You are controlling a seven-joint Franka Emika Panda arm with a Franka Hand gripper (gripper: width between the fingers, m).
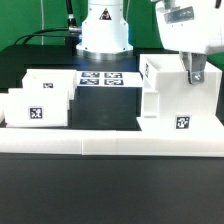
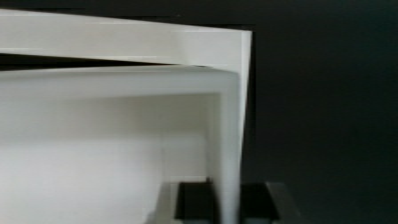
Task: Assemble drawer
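Note:
The large white boxy housing [image 1: 172,98] stands at the exterior view's right, with a tag low on its front. My gripper [image 1: 195,72] reaches down onto its top edge at the far right. In the wrist view the two dark fingers [image 2: 192,201] sit on either side of the housing's thin white wall [image 2: 228,140] and press against it, so the gripper [image 2: 230,203] is shut on that wall. Two small white tagged trays stand together at the exterior view's left, one in front [image 1: 32,110] and one behind [image 1: 52,86].
The marker board [image 1: 103,78] lies flat at the back middle, in front of the arm's white base [image 1: 105,30]. A long low white border rail [image 1: 110,146] runs across the table's middle. Dark table shows between the trays and the housing.

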